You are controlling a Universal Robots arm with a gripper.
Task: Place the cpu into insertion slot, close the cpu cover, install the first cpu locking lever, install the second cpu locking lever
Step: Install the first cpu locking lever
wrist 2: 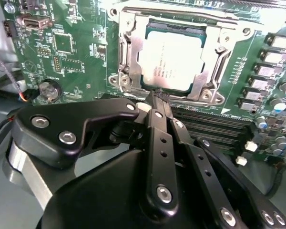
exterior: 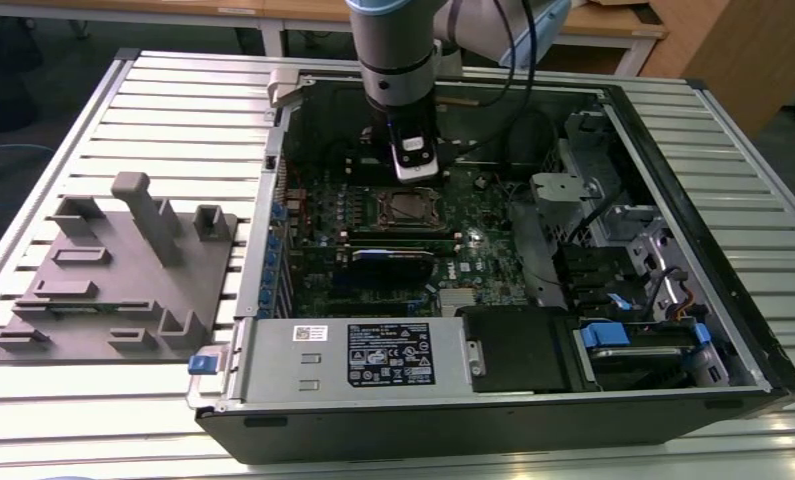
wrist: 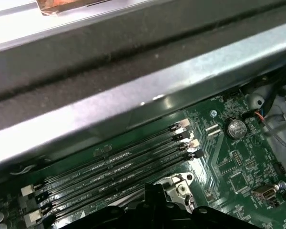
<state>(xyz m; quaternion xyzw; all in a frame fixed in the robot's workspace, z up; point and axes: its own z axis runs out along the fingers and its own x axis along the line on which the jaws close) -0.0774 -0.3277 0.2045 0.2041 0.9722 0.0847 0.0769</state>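
Note:
The cpu (wrist 2: 174, 59) lies flat in the insertion slot (exterior: 411, 208) on the green motherboard, its silvery top showing. The cpu cover (wrist 2: 209, 62), a silver metal frame, lies down around the chip's edges. My gripper (wrist 2: 158, 94) is shut with nothing between its black fingers (wrist 2: 155, 143). Its tips hang just above the socket's rim, on the side facing the memory modules. In the exterior view the gripper (exterior: 417, 178) points down right behind the socket. I cannot tell how the locking levers stand.
The open computer case (exterior: 717, 250) lies on a slatted table. Memory modules (wrist: 109, 176) run beside the socket, and a black expansion card (exterior: 394, 255) sits in front of it. A grey fixture (exterior: 117, 270) stands at the exterior view's left. The case wall (wrist: 133, 109) is close by.

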